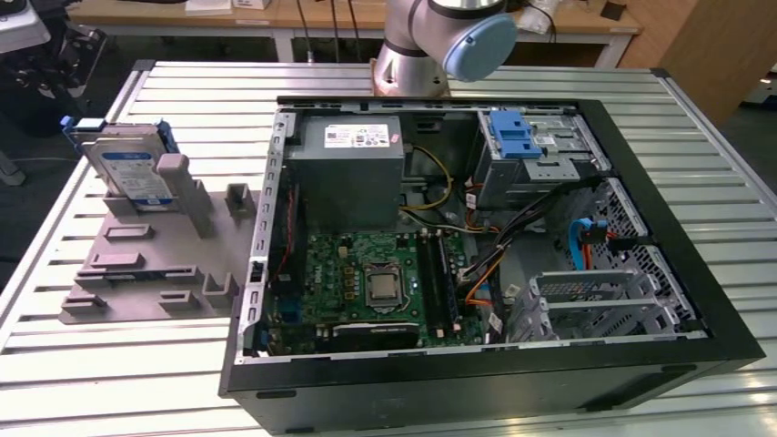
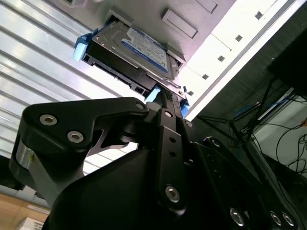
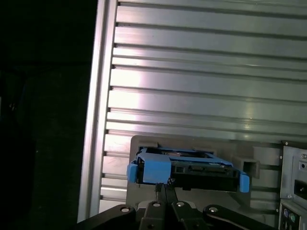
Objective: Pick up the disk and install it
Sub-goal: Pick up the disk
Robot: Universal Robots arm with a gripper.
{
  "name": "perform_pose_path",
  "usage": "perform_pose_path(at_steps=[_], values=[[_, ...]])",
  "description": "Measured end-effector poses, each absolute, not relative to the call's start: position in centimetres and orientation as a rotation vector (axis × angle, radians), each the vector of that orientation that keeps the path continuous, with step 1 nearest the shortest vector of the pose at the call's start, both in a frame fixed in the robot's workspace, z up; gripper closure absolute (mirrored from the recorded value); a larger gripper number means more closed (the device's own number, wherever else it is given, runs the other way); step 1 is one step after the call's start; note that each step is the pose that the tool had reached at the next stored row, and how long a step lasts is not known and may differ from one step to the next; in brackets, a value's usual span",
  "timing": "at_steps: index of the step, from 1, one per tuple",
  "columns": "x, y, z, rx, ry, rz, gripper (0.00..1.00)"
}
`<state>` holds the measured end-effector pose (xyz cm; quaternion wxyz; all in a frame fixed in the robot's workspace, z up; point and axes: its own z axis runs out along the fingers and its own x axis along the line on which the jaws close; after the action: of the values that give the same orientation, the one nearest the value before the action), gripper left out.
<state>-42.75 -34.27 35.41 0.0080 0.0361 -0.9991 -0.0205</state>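
Observation:
The disk point(image 1: 131, 168), silver with a white-and-blue label and blue rails, stands on edge in a grey holder point(image 1: 134, 264) on the table, at the exterior view's left of the open computer case point(image 1: 261, 273). In both wrist views the disk point(image 2: 144, 48) point(image 3: 184, 167) lies just beyond my fingertips. My gripper point(image 3: 163, 186) point(image 2: 175, 98) hangs over the disk's upper edge, apart from it. Its black fingers are pressed together with nothing between them.
The arm's base point(image 1: 425, 41) stands behind the case. Inside the case are a grey power supply point(image 1: 352, 173), a green motherboard point(image 1: 377, 282), a drive bay with a blue latch point(image 1: 522, 137) and a metal drive cage point(image 1: 583, 300). Ribbed aluminium table point(image 1: 73, 364) surrounds everything.

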Motion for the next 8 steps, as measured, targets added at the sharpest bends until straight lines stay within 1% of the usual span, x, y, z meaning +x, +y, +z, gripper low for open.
perform_pose_path(at_steps=[8], values=[[-42.78,-34.26,35.42,0.265,-3.112,-0.063,0.89]])
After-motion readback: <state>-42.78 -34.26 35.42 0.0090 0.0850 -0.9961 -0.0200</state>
